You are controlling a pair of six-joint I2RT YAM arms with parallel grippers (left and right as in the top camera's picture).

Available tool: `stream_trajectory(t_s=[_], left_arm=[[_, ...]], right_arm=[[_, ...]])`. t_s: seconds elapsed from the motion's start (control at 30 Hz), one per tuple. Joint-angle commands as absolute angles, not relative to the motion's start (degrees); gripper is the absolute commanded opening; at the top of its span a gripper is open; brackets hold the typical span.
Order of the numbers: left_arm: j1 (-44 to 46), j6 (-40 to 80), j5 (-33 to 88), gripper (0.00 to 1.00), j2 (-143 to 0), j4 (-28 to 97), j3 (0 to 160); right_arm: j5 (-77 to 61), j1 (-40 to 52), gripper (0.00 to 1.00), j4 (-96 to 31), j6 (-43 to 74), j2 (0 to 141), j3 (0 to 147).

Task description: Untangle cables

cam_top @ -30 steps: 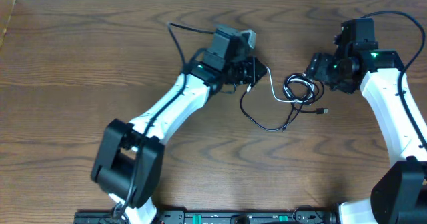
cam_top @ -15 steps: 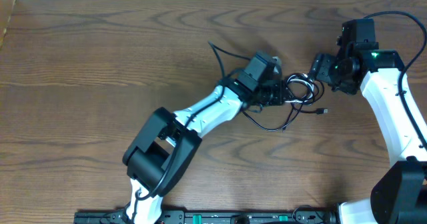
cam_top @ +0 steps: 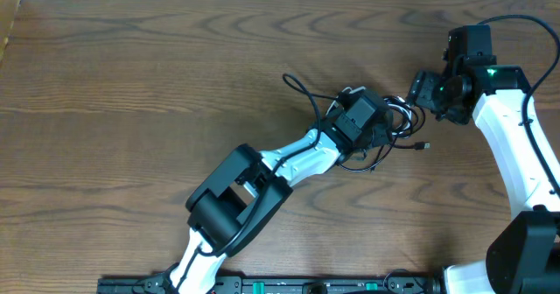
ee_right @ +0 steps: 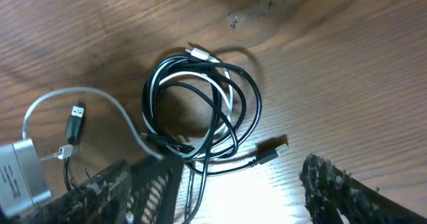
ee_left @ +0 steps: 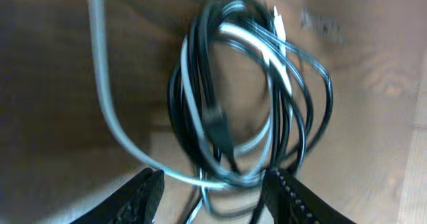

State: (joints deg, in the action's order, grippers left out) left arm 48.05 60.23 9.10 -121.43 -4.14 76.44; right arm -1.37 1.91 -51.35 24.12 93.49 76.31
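Left gripper (ee_left: 212, 187): jaws parted, clamping nothing. The tips sit low over the bottom edge of the bundle (ee_right: 200, 147), with a white strand and a few black strands crossing the gap between them. I read this as lining up for a pinch on one strand, not a grip.

Right gripper (ee_right: 220, 184): spread wide and empty. It hovers just beside the same bundle on the far side from the left arm, probably parked to take the opposite end once the left has a hold.

Cables: the white cable (ee_right: 80, 91) and black cable (ee_left: 175, 117) are wound together in one small coil flat on the table (cam_top: 131, 66). The coil is right of centre, between the two grippers, and in the overhead view the left gripper hides only its left part.

- The white cable leaves the coil in a loose arc toward the left arm.
- A black plug end (ee_right: 273, 147) lies free on the wood just outside the coil.
- A white plug tip (ee_right: 197, 51) pokes out at the coil's top edge.

Status: not untangled yet, the loops are fully interleaved.

The free tails are the obvious handles (the white arc looks easiest). Grabbing into the coil itself risks catching both colours and dragging the whole bundle instead of separating it. The wrist view is motion-blurred, so I can't tell which strand sits lowest.
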Motion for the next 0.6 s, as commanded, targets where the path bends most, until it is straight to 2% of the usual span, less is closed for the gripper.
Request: stream_trajectory(t_s=[0.0,0.13,0.17,0.27,0.43,0.57], left_arm=[[47.88,62.89,4.73,0.52,-123.72,-6.92,77.03],[47.86,62.92,4.69,0.49,-126.15,-9.56,77.03],[47.86,62.94,4.69,0.43,-126.32,-9.74,77.03],[47.81,62.85,4.64,0.09,-126.34,-9.87,77.03],[46.59,55.44,5.96,0.07,-125.84,-9.87,77.03],[43.90,42.87,16.12,0.07,-122.91,-8.67,77.03]], right_arm=[[-0.27,1.69,0.78,-51.31,24.38,93.78,76.38],[-0.27,1.69,0.78,-51.27,24.38,93.78,76.38],[-0.27,1.69,0.78,-51.27,24.38,93.78,76.38],[-0.32,1.69,0.78,-51.27,24.38,93.78,76.38],[-0.36,1.69,0.79,-51.09,24.38,93.78,76.38],[-2.48,1.76,0.80,-50.54,22.13,93.78,76.38]])
